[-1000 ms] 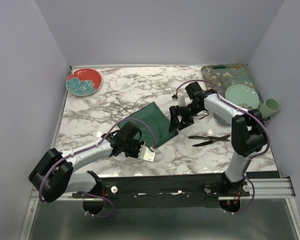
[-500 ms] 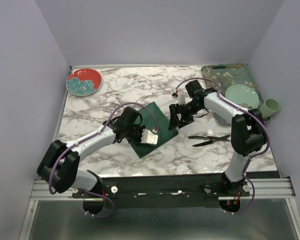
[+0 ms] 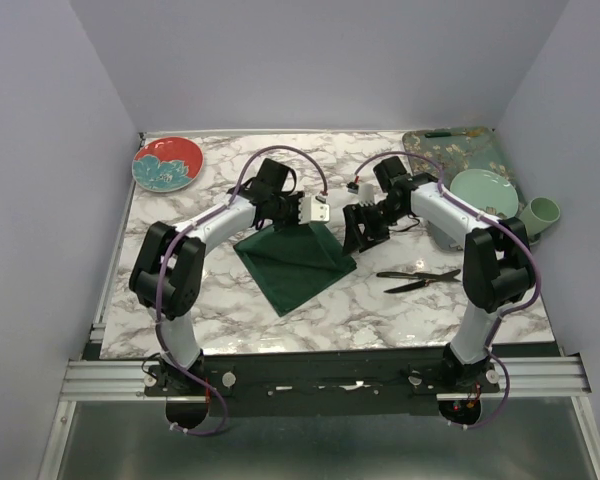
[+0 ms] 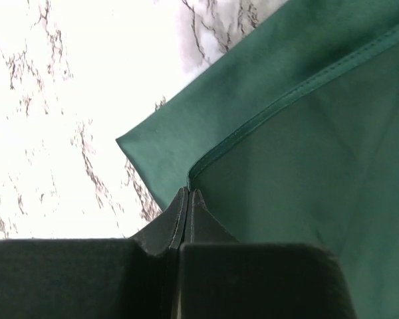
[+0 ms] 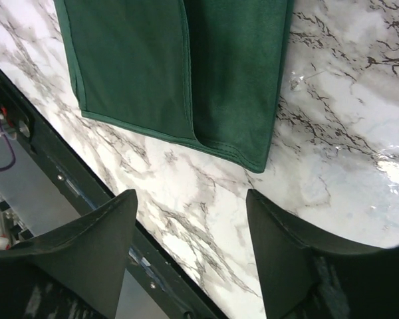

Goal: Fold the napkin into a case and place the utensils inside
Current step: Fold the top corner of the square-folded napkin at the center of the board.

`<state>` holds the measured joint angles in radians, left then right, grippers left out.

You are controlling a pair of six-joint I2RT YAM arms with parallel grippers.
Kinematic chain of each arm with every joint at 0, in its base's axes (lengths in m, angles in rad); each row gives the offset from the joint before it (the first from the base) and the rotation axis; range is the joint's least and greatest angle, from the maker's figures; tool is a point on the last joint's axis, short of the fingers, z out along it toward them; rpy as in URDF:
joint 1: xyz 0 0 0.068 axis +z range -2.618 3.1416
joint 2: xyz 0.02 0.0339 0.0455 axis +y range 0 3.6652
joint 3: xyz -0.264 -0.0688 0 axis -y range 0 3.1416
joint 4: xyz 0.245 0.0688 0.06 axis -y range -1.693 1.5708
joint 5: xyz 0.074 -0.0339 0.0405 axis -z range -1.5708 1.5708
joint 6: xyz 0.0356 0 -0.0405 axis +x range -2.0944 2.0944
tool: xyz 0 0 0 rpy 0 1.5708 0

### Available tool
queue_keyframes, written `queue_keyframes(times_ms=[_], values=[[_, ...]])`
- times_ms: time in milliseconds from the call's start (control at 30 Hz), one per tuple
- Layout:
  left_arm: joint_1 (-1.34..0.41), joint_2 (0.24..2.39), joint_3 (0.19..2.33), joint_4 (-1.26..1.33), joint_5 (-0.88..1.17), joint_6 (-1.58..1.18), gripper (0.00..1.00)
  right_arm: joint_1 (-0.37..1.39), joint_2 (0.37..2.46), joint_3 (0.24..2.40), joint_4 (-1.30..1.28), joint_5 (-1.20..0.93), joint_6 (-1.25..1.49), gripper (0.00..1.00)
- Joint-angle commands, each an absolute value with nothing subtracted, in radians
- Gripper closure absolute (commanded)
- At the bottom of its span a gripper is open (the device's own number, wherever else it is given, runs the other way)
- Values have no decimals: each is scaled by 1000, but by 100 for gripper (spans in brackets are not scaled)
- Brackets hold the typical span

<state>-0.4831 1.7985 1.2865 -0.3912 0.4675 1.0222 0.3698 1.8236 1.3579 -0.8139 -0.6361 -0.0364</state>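
Left gripper (image 4: 188, 199) clenched on napkin (image 3: 295, 265) corner, cloth held lifted | right gripper (image 5: 191, 196) released beside it | risk: corner could be pulled loose, fold skewed across counter (image 3: 220, 290).

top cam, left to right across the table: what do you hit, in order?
In order: red floral plate → green napkin → right gripper → black utensils → pale green plate → pale green cup.
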Motion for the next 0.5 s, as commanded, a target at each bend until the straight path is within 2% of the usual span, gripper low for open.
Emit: queue_keyframes(times_ms=[0, 233, 467], values=[[-465, 1887, 1364, -393, 457, 1055, 100, 356, 1801, 1353, -831, -598, -64, 29], [-451, 1994, 1502, -414, 459, 1058, 100, 354, 1792, 1330, -831, -591, -77, 32], [-436, 2040, 1536, -426, 459, 1065, 100, 347, 1796, 1342, -836, -583, -86, 32]])
